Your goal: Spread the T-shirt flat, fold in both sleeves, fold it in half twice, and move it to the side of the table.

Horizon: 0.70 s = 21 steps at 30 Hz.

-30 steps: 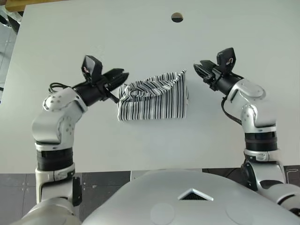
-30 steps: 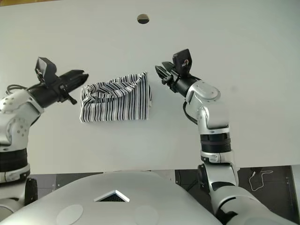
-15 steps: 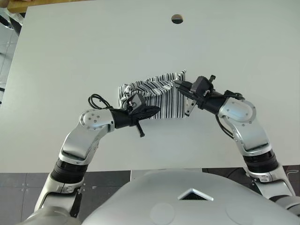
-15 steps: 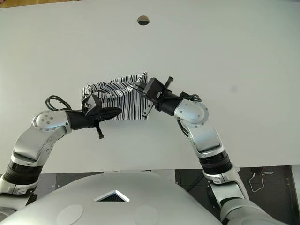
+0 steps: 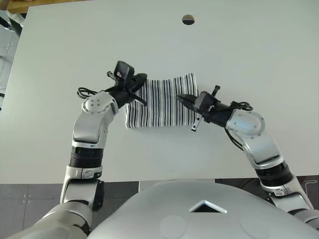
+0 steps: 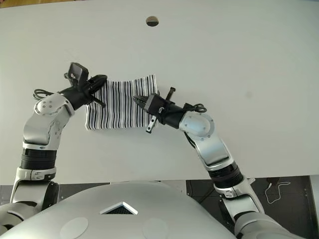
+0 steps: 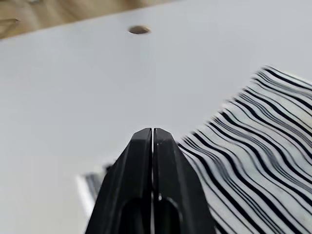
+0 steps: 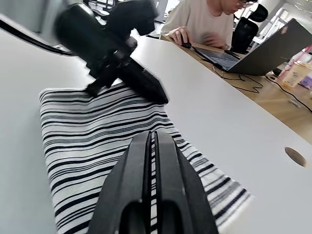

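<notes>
The black-and-white striped T-shirt [image 5: 162, 102] lies folded into a flat rectangle near the middle of the white table [image 5: 249, 55]. My left gripper [image 5: 141, 78] is shut and is moving at the shirt's far left corner; its closed fingertips [image 7: 152, 132] hover over the striped cloth [image 7: 258, 146]. My right gripper [image 5: 180, 96] is shut too, its tips over the right half of the shirt, pointing left. From the right wrist, the closed fingers [image 8: 153, 139] sit just above the stripes [image 8: 92, 136], with the left gripper [image 8: 141, 80] beyond at the shirt's far edge.
A round cable hole [image 5: 188, 19] sits in the table near its far edge. Bare tabletop lies all around the shirt. Beyond the table, a person works at a laptop [image 8: 263, 51] on a wooden desk.
The shirt's raised, puffed top layer now lies flat. My left gripper swung from the shirt's near left side up to its far left corner. My right gripper slid a little toward me over the cloth.
</notes>
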### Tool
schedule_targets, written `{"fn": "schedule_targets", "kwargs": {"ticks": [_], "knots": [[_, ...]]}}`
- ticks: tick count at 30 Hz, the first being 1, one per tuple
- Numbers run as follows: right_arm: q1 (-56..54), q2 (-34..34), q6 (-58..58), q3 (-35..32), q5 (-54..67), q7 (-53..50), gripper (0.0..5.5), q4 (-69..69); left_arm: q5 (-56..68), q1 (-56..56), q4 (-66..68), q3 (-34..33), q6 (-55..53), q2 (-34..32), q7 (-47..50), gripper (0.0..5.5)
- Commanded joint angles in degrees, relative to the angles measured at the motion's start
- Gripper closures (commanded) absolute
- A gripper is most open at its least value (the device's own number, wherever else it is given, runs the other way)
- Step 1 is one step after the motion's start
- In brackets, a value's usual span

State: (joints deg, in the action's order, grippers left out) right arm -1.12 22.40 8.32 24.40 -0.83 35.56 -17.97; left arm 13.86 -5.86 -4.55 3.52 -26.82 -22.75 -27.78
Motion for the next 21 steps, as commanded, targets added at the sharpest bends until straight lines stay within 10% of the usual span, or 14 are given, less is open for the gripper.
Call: {"fn": "schedule_targets", "kwargs": {"ticks": [1, 9, 21], "knots": [[-2.4, -1.9, 2.4, 1.2, -3.1, -1.9, 5.37, 4.5, 3.9, 0.7, -5.1, -2.7, 1.5, 0.8, -2.2, 5.4], [-5.9, -2.7, 13.3, 2.4, -10.3, -5.3, 5.37, 18.7, 6.2, 1.2, -9.5, -6.7, 5.3, 1.5, -1.7, 5.4], [-5.1, 10.3, 9.6, -24.7, -8.3, -19.6, 5.37, 34.1, 4.7, 2.0, -9.4, -7.3, 7.4, 1.7, -0.6, 5.4]]}}
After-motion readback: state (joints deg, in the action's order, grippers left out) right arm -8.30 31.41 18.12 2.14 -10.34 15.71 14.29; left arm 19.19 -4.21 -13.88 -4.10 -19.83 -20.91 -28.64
